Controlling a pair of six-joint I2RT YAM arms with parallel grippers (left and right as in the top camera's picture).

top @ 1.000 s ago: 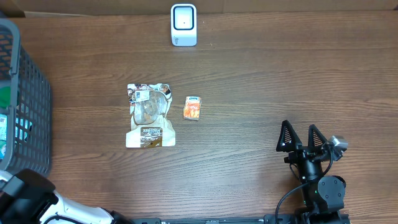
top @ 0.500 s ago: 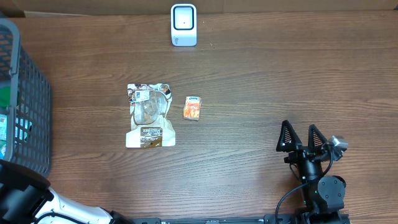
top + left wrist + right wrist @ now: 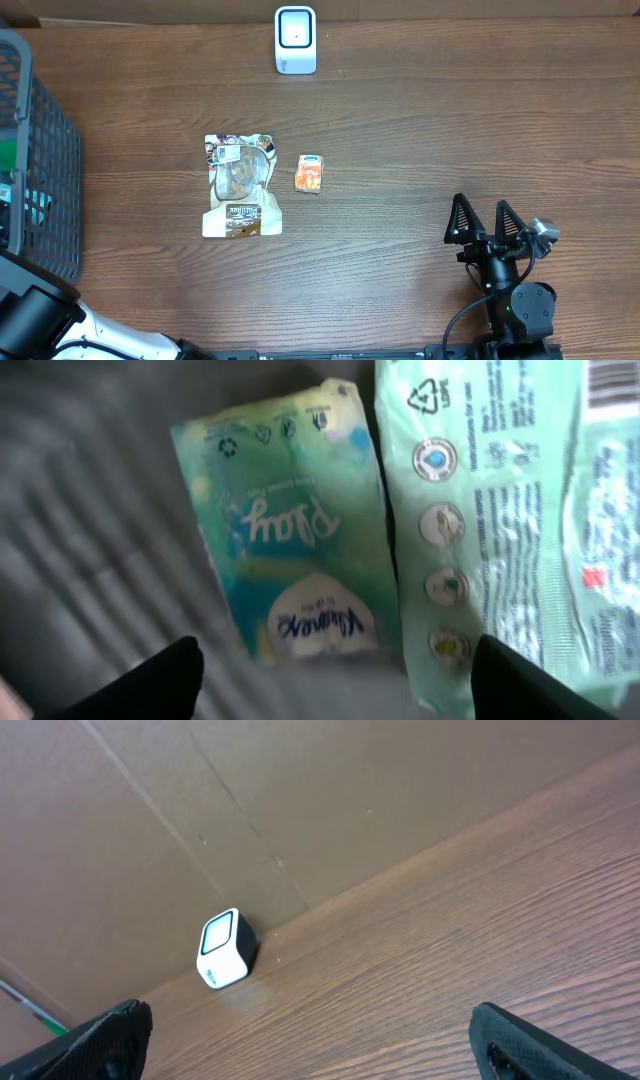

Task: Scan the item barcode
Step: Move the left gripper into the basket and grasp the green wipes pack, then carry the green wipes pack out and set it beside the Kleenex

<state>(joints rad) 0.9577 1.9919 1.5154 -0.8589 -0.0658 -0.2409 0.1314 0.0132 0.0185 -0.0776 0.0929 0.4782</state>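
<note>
Grey ribbed basket floor fills the background under my left gripper. Its fingers are spread apart and holding nothing, one dark tip at each lower corner of the wrist view. Between and just beyond them lies the small tissue packet, flat on the floor and slightly askew. That is the item I judge I am lined up on.

It looks light and soft, a film wrap over folded tissue. It should squash under pressure, and the film may slip. I would take it across its narrow width near the middle, so the ends do not droop, and press only gently.

The film is pale green and yellow with looping white script and a blue-and-white oval logo. Recycling marks run along the far edge. I see no barcode on this face, so I judge it sits underneath.

Just beside the packet on the right is a larger green pack. It carries a column of round icons and, at its top corner, what looks like a barcode.

Farther out, the basket stands at the table's left edge. The white scanner is at the far edge, well apart. A snack pouch and an orange box lie mid-table. My right gripper rests wide open and empty.
</note>
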